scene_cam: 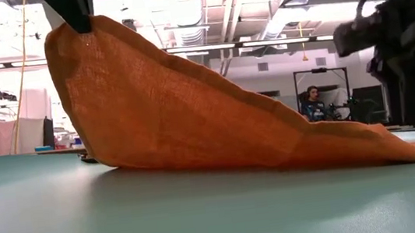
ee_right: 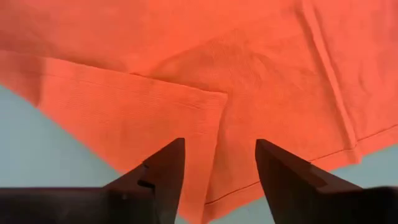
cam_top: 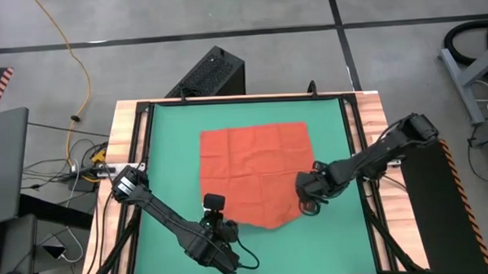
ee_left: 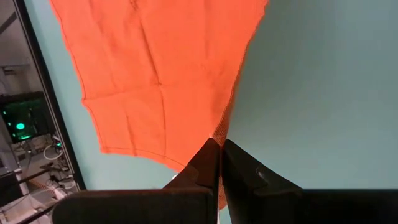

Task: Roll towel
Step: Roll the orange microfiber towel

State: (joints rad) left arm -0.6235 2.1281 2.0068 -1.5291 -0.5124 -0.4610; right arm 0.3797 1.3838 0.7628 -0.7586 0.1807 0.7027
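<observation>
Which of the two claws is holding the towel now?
The left claw: it is shut on a towel corner. The right claw stands open above the cloth.

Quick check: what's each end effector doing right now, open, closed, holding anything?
Left end effector: closed on a corner of the towel, lifting it off the mat.
Right end effector: open, holding nothing, over the towel's edge.

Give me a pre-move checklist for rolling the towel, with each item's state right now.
1. Left hand shut on a towel corner: ok.
2. That corner lifted off the mat, as the low view shows: ok.
3. Right hand gripping the near right edge: not ok; its fingers stand open above the cloth.
4. Far half of the towel flat on the mat: ok.
5. Near right corner flat: not ok; it is folded over on itself.
6. White tag position: cannot tell.
</observation>
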